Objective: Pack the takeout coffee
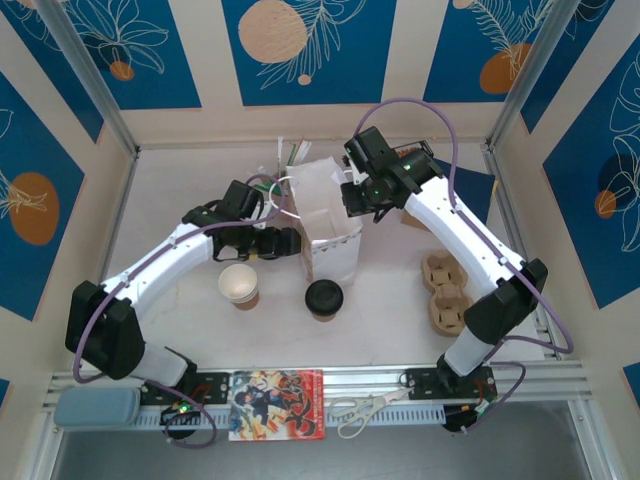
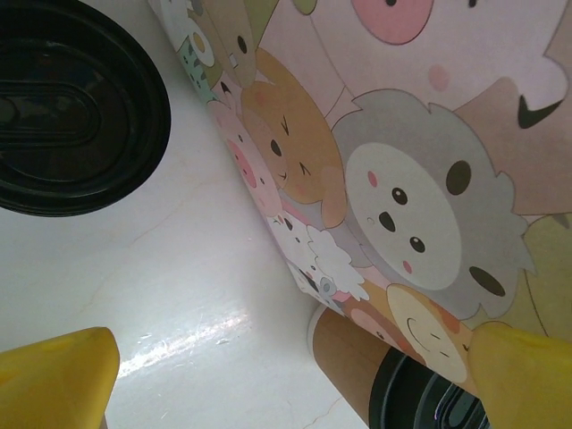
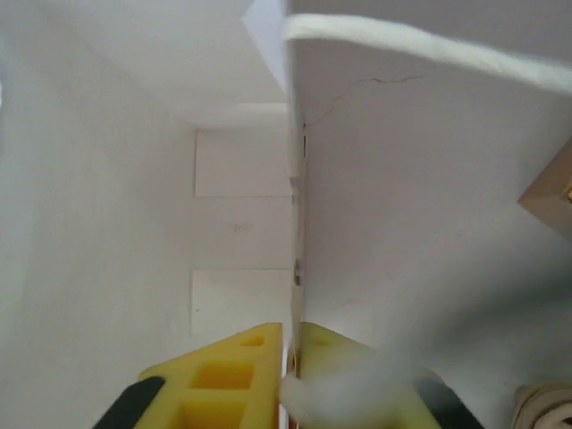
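While right end effector (image 3: 289, 347) pinches animal-print bag (image 2: 402, 179), left end effector (image 2: 290, 375) spread, takeout coffee (image 1: 239, 283) nearby

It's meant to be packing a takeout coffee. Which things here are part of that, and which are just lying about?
Part of the job: open kraft paper cup; white paper bag, its wall pinched by the right gripper; probably the black-lidded cup and cardboard cup carrier.
Just lying about: scissors; comic book; grey pouch.
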